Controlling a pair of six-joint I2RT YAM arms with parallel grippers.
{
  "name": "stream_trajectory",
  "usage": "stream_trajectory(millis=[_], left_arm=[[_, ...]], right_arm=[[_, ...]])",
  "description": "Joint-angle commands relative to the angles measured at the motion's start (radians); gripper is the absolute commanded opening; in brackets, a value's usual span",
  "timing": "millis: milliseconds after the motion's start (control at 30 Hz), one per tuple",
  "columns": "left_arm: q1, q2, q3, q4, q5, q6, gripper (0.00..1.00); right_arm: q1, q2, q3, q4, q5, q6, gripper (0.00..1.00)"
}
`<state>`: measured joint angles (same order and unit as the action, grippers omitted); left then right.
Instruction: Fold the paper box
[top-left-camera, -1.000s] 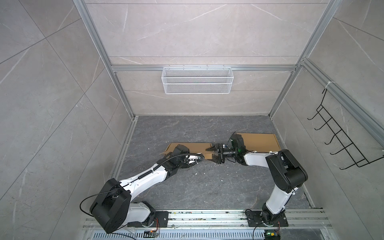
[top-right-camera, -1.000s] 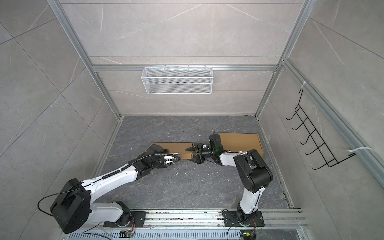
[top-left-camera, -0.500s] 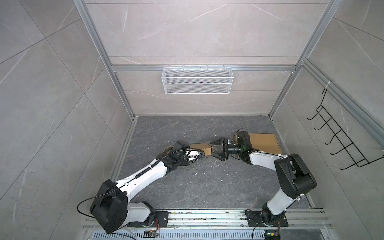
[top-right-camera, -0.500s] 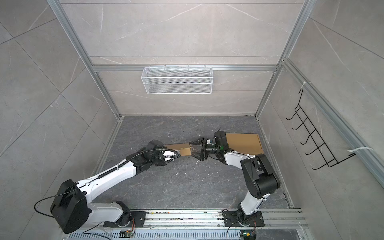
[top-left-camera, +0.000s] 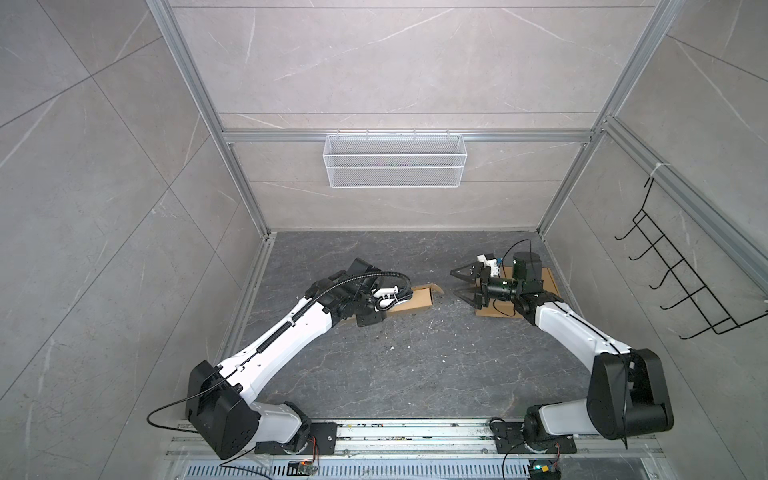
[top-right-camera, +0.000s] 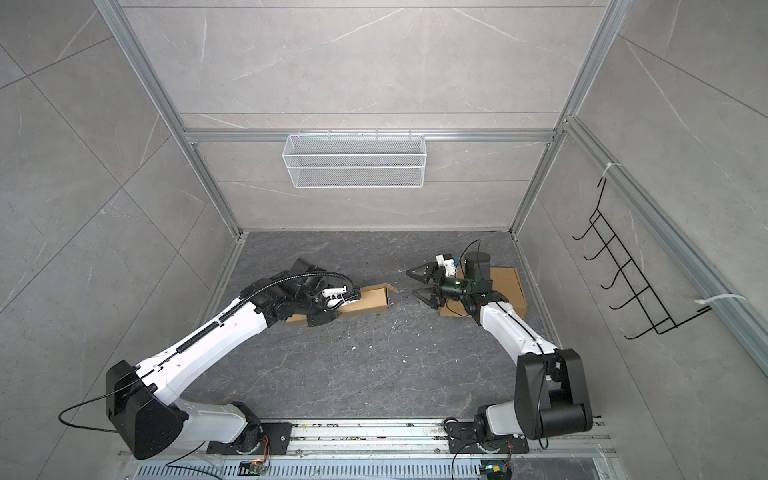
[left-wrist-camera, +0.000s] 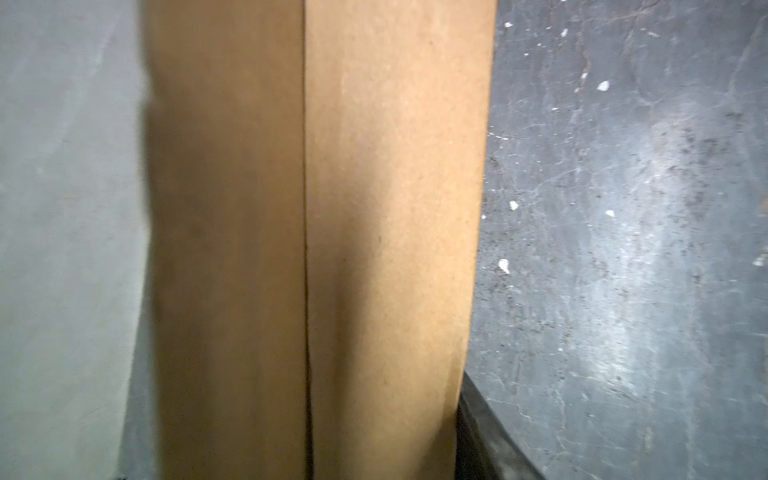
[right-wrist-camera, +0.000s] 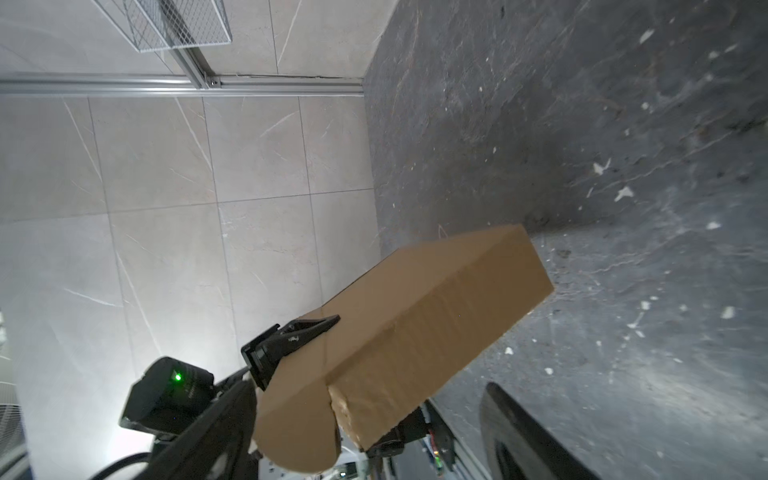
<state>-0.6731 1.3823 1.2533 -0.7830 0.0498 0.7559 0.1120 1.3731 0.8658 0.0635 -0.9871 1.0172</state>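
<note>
Right hand (top-left-camera: 454, 282) has backed off, spread empty; left hand (right-wrist-camera: 365, 376) grips paper box (top-left-camera: 415, 298).

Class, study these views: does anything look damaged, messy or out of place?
Yes. The box has a loose end flap sticking out, with a crumpled corner beside it. White scraps litter the floor.

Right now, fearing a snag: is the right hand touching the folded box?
Apart: in a top view, floor shows between the right hand and the folded box.
</note>
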Motion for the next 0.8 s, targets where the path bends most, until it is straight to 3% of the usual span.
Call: stream_trajectory(millis=[0,167,300,533,767], left_arm=[[0.008,0.043,0.039,-0.148,0.102,-0.065,0.44],[0.025,0.098,0.038,-0.168,0.15,-0.062,0.44],[0.041,0.13,0.037,-0.154,0.16,-0.033,0.44],[0.053,0.192,0.082,-0.167,0.156,-0.01,0.44],[0.055,0.219,0.102,-0.173,0.162,-0.001,0.45]], right_arm=[[0.008,-0.099,-0.043,-0.115,0.077,-0.239,0.86],[0.066,-0.185,-0.113,-0.105,0.153,-0.335,0.86],[0.133,-0.208,-0.093,-0.216,0.315,-0.44,0.85],[0.265,-0.123,-0.021,-0.276,0.391,-0.519,0.83],[0.32,-0.054,0.015,-0.234,0.458,-0.509,0.81]])
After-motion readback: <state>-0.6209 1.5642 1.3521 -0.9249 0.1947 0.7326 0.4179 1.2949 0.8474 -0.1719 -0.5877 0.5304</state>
